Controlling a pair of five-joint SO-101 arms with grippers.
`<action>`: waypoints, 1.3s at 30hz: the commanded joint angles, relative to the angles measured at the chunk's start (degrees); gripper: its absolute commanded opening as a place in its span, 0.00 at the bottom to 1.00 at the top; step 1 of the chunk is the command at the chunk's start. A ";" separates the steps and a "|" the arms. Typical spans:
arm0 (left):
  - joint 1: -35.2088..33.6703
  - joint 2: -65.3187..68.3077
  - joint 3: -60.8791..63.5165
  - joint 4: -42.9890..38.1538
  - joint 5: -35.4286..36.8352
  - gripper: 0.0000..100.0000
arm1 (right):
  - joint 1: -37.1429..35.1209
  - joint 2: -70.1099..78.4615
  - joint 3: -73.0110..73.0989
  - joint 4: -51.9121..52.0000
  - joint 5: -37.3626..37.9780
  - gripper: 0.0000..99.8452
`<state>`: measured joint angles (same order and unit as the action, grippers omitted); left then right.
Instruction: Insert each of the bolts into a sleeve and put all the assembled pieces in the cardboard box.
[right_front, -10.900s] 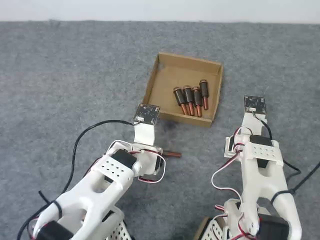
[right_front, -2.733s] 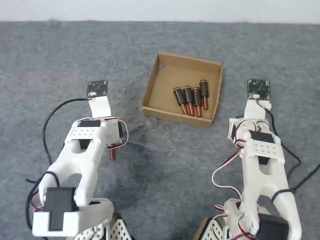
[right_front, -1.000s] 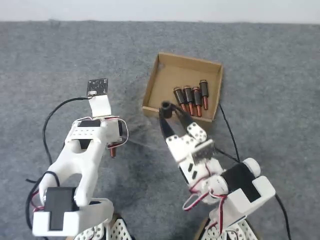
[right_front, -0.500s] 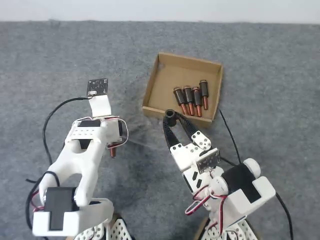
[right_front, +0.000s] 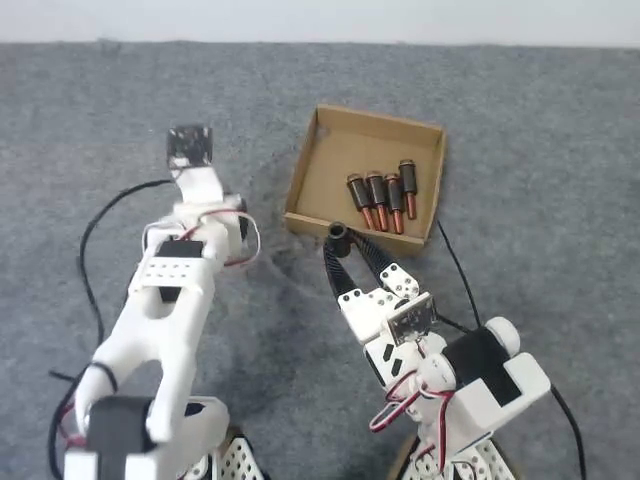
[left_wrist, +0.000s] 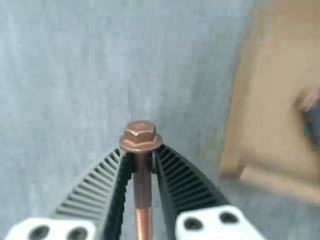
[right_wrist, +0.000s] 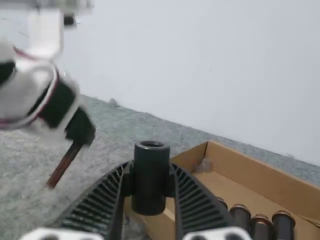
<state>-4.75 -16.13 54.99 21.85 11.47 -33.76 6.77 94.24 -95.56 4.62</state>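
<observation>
Left gripper (left_wrist: 142, 156) clamps a copper bolt (left_wrist: 141, 137) — right gripper (right_wrist: 150, 181) clamps a black sleeve (right_wrist: 150, 162), just beside the cardboard box (right_front: 325, 178).

Seemingly a lab: grey carpet (right_front: 90, 110) against a plain white wall (right_wrist: 210, 55).

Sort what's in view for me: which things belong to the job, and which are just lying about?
Job:
bolt, held in the left gripper
sleeve, held in the right gripper
box
four assembled pieces in the box

Not the job:
grey mat
white wall
</observation>
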 joint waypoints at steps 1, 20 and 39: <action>0.18 -9.49 -2.33 -9.93 -0.26 0.01 | -0.57 -0.04 1.23 0.13 0.26 0.01; 20.75 -44.31 -1.01 6.77 0.09 0.01 | -0.66 -0.04 1.23 -0.22 0.26 0.01; 30.24 -61.89 17.80 -2.37 0.18 0.01 | -0.66 -0.13 1.23 -0.31 0.26 0.01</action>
<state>25.14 -75.65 71.96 25.36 11.30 -33.76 6.77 94.24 -95.56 4.62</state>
